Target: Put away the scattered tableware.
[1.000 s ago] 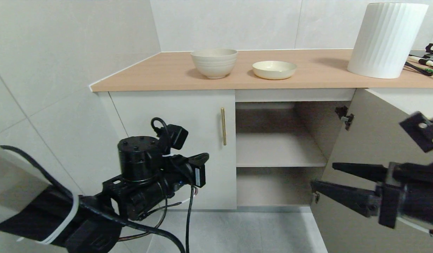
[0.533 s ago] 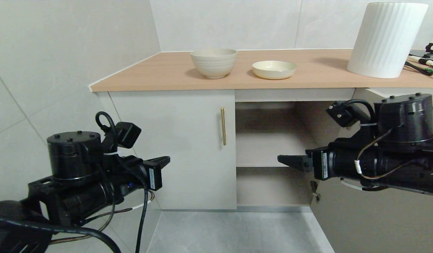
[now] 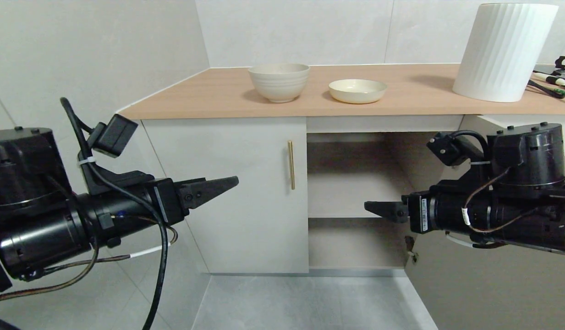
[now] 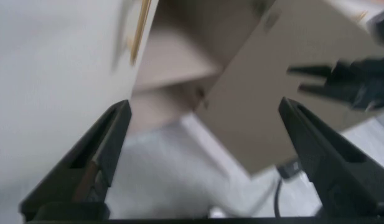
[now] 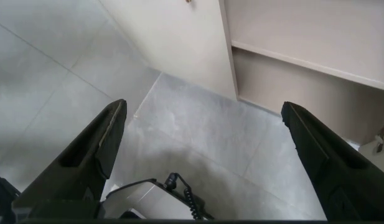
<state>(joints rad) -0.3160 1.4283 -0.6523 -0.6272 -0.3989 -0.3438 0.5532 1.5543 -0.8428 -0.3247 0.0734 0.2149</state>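
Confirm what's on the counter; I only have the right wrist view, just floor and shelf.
Observer: Ribbed bowl and shallow dish, side by side, not touching.
Operator: Anything else up there?
Observer: A tall white ribbed container toward the right end of the counter.
Operator: Left hand?
Observer: Left hand is open, holding nothing, low in front of the shut cabinet door.

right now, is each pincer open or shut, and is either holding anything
Left pincer: open, holding nothing.
Right pincer: open, holding nothing.
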